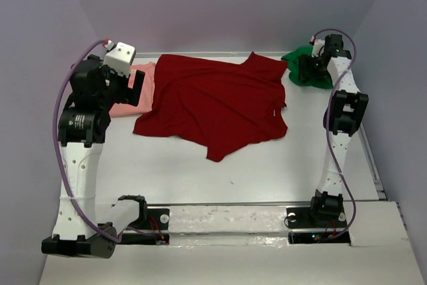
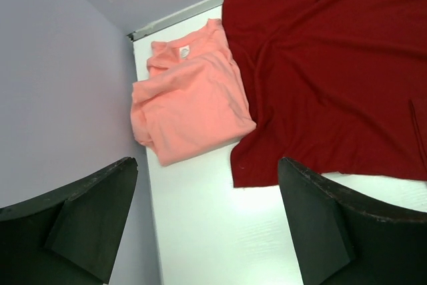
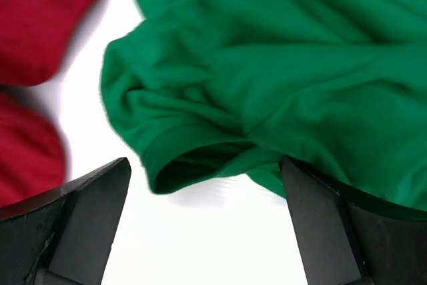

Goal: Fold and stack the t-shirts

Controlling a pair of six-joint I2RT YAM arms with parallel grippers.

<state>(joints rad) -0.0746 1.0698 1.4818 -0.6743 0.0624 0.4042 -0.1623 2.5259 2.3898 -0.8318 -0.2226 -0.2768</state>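
Observation:
A dark red t-shirt (image 1: 213, 101) lies spread out and creased across the back middle of the white table (image 1: 267, 171). At the back left is a folded salmon pink t-shirt (image 2: 190, 101), touching the red t-shirt's (image 2: 333, 65) edge. My left gripper (image 2: 207, 165) hovers open above bare table just short of both, holding nothing. A bright green t-shirt (image 3: 280, 65) lies crumpled in the back right corner (image 1: 300, 55). My right gripper (image 3: 205, 165) stands open at its near hem. One sleeve opening lies between the fingers, and nothing is clamped.
Lilac walls (image 1: 40, 38) close in the table on the left, back and right. The left wall (image 2: 60, 98) is right beside my left gripper. A metal rail (image 1: 227, 215) with both arm bases runs along the near edge.

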